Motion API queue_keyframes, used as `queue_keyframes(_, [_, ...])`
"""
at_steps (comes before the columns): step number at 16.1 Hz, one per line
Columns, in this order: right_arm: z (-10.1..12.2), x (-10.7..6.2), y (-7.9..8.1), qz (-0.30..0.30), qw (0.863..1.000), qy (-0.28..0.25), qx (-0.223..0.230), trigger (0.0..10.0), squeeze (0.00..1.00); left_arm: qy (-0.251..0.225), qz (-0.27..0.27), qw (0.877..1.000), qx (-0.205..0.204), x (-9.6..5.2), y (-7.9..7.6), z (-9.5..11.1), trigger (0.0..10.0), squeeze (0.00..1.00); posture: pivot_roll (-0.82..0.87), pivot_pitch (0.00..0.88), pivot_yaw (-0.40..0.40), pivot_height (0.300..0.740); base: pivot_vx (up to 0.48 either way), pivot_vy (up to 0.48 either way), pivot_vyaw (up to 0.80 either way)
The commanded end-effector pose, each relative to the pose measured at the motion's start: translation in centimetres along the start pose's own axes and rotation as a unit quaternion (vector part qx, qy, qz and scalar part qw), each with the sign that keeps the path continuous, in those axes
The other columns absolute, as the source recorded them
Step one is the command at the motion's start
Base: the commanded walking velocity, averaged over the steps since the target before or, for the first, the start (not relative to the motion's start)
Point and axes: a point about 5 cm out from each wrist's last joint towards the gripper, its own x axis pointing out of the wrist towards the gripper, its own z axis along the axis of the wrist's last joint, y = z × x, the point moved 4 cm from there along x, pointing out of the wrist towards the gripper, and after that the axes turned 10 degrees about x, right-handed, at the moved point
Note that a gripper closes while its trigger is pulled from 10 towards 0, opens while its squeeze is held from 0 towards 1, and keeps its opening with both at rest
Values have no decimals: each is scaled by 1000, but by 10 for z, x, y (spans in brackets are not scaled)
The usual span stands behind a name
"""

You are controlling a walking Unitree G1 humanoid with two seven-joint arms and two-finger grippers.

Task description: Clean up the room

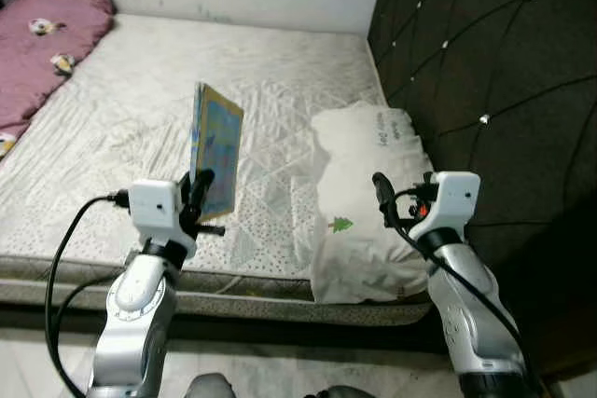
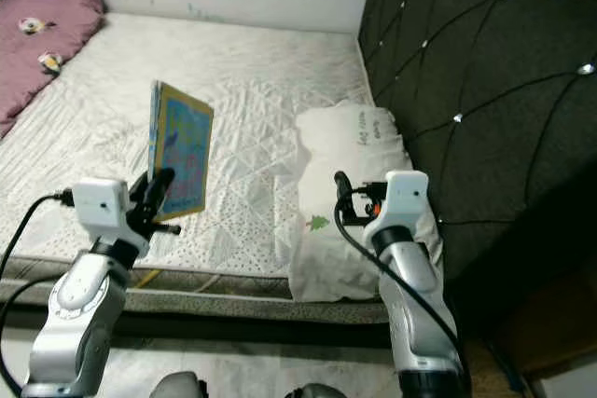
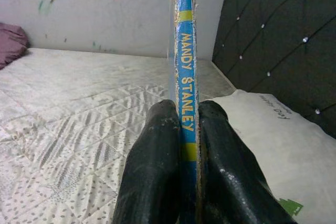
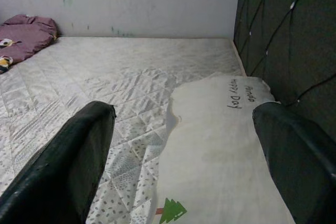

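The left end effector [image 1: 198, 195] grasps the thin book [image 1: 216, 148] by its lower spine; it looks light, stiff, probably slippery. The right end effector [image 4: 184, 145] is released above the pillow [image 1: 368, 202].

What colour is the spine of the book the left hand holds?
The book spine is blue with yellow bands and yellow lettering, clearest in the left wrist view.

The book's spine [image 3: 187, 82] reads "MANDY STANLEY"; the pillow [image 4: 226, 150] reads "Happy Day".

left gripper [image 1: 198, 195] clamped, right gripper [image 4: 184, 129] spread
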Motion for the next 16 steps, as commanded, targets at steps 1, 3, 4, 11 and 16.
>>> queue_keyframes(1, [2, -1, 2, 6, 1000, 0, -7, 10000, 0, -28, -5, 1000, 3, 1, 0, 16, 10000, 0, -2, 32, -80, 740, 266, 0, 0])
queue_keyframes(3, [2, -2, 1, 6, 1000, 2, -9, 10000, 0, -28, -7, 1000, 3, 1, -1, 16, 10000, 0, -4, 39, -81, 740, 279, 0, 0])
queue_keyframes(4, [3, -2, 1, 6, 1000, 2, -10, 10000, 0, -27, -7, 1000, 4, 1, -1, 16, 10000, 0, -5, 41, -82, 740, 285, 0, 0])
queue_keyframes(11, [4, -1, 4, 19, 1000, 6, -23, 10000, 0, -26, -5, 1000, 5, 0, 0, 17, 10000, 0, -4, 45, -92, 740, 309, 0, 0])
queue_keyframes(16, [4, -1, 4, 20, 999, 9, -25, 10000, 0, -23, -3, 1000, 5, -1, 1, 17, 10000, 0, -4, 53, -91, 740, 293, 0, 0])
